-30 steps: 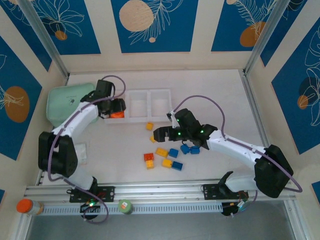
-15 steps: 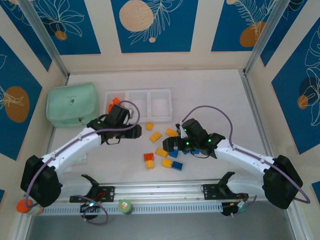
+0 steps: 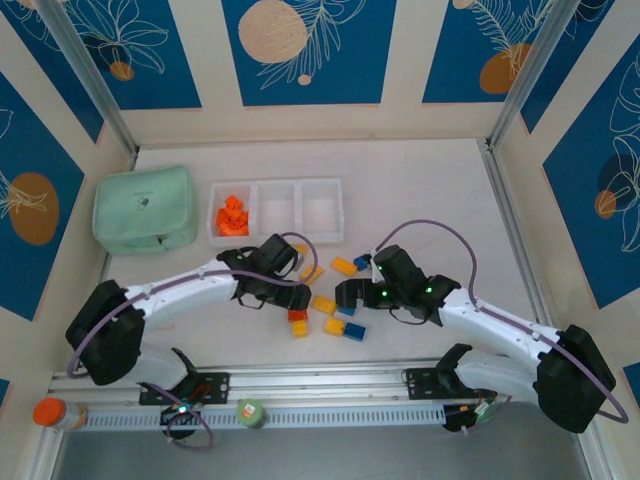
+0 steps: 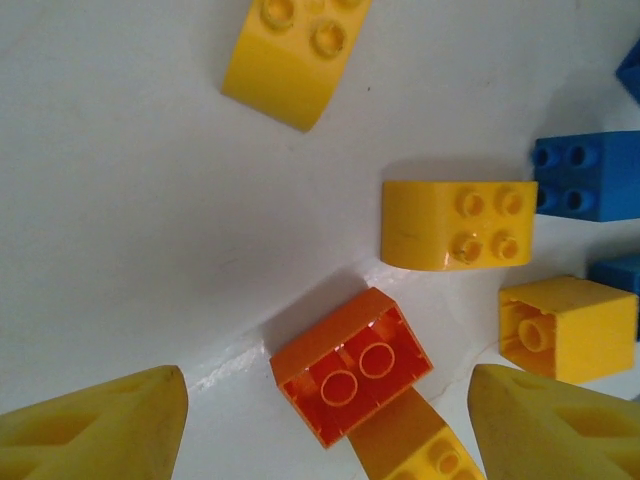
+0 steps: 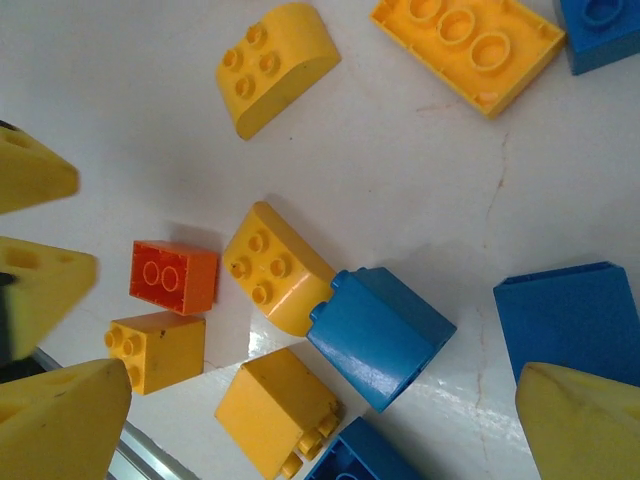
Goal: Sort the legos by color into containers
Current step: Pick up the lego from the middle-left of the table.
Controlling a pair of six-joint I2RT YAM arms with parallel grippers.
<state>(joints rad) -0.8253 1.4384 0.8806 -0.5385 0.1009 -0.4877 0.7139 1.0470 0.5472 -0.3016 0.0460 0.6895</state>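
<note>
Looking down from the top camera, I have the pale surface (image 3: pixel 420 180) with the mint-green pouch (image 3: pixel 145 210) at its far left and the white tray (image 3: pixel 276 183) just to the right of it. The tray's left compartment holds a heap of orange-red legos (image 3: pixel 232 215). Nearer the arms, the loose legos (image 3: pixel 330 315) lie scattered on the surface in front of the tray, between my two grippers: yellow-orange, blue and one orange-red.

The left gripper (image 3: pixel 295 293) hangs over the left edge of that scatter. On its wrist camera the jaws stand apart and grip nothing. An orange-red brick (image 4: pixel 350 378) lies hollow side up between them, touching a yellow brick (image 4: pixel 415 455).

The right gripper (image 3: pixel 342 295) hangs over the right edge, jaws spread wide and empty. Between them on its wrist camera sits a blue brick (image 5: pixel 380 335), pressed against a curved yellow brick (image 5: pixel 278 265).
</note>
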